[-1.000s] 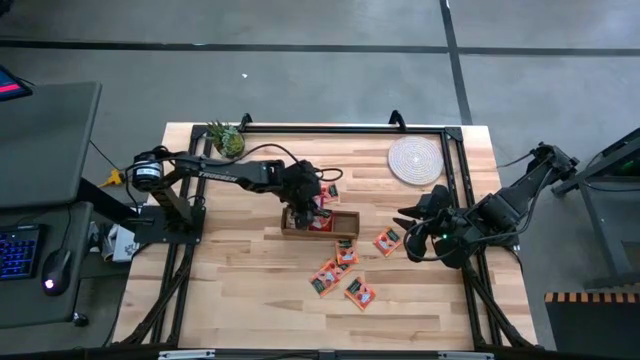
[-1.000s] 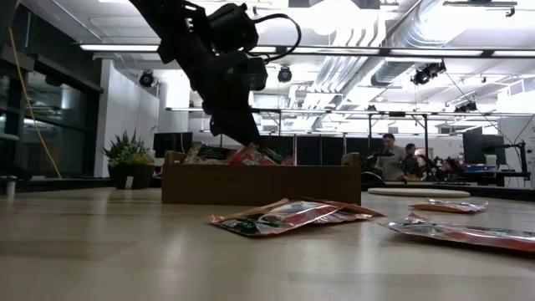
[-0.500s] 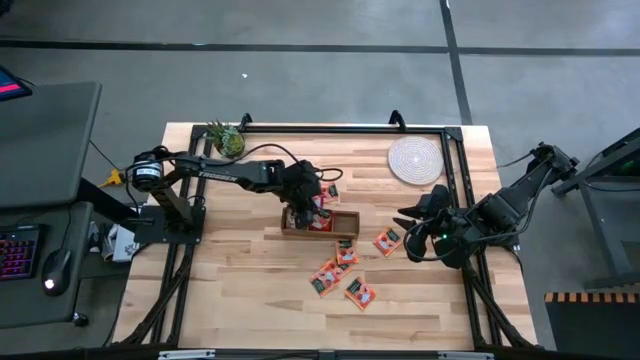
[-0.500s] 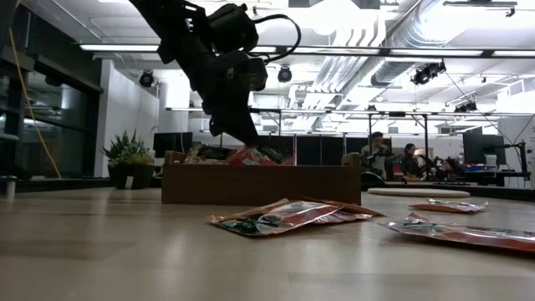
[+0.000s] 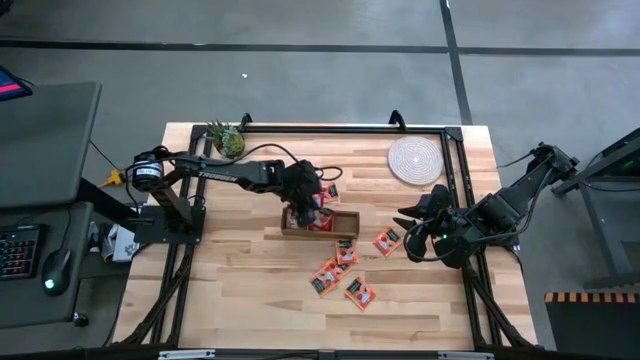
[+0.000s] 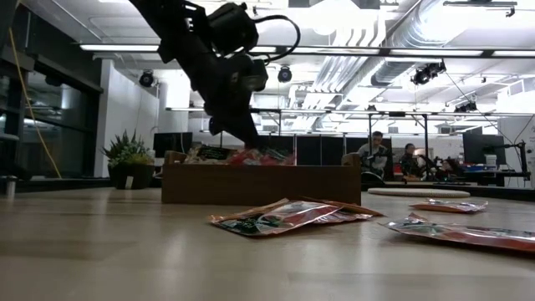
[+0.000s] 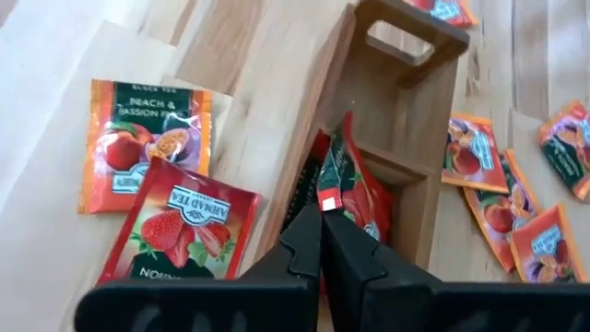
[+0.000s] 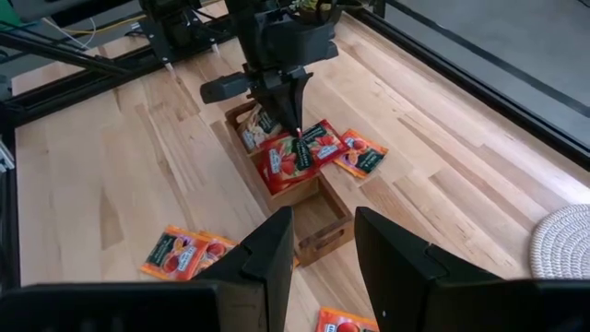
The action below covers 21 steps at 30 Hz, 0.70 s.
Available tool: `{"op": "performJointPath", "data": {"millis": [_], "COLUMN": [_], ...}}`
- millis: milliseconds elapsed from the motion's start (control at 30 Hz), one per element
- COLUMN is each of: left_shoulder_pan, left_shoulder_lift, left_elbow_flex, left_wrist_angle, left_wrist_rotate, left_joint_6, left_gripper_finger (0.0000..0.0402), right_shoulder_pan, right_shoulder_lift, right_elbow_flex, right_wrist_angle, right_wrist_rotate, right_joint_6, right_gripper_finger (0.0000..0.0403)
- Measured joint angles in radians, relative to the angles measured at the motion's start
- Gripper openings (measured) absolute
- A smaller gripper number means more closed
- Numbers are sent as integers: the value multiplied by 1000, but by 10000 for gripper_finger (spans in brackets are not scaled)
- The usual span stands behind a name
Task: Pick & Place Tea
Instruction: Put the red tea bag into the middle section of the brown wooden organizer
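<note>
The left gripper (image 7: 321, 242) is pinching the corner of a small red strawberry tea sachet (image 7: 353, 184) standing in the long brown wooden box (image 7: 406, 120). The right gripper (image 8: 324, 247) is waiting half-spread near the table's right edge. Next, probably, releasing the sachet.

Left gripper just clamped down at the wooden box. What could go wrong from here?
1. The left gripper is shut at the top corner of an upright sachet in the wooden box; so thin a hold may slip.
2. Sachets lean together there, so a neighbour could get dragged.
3. Two sachets lie just outside the box and could be swept.
</note>
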Motion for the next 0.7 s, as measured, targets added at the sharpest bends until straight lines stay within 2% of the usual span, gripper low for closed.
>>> {"op": "performJointPath", "data": {"millis": [400, 700], "left_shoulder_pan": [-32, -128], "left_shoulder_lift": [-9, -8], "left_elbow_flex": [0, 0], "left_wrist_angle": [69, 67], "left_wrist_rotate": [-63, -276], "left_joint_6": [-55, -145], "left_gripper_finger": [0, 0], "right_shoulder_pan": [0, 0], "right_shoulder_lift": [0, 0], "right_elbow_flex": [0, 0], "right_wrist_angle": [-4, -8], "right_wrist_rotate": [6, 7], "right_joint_6": [0, 0], "right_gripper_finger": [114, 114]}}
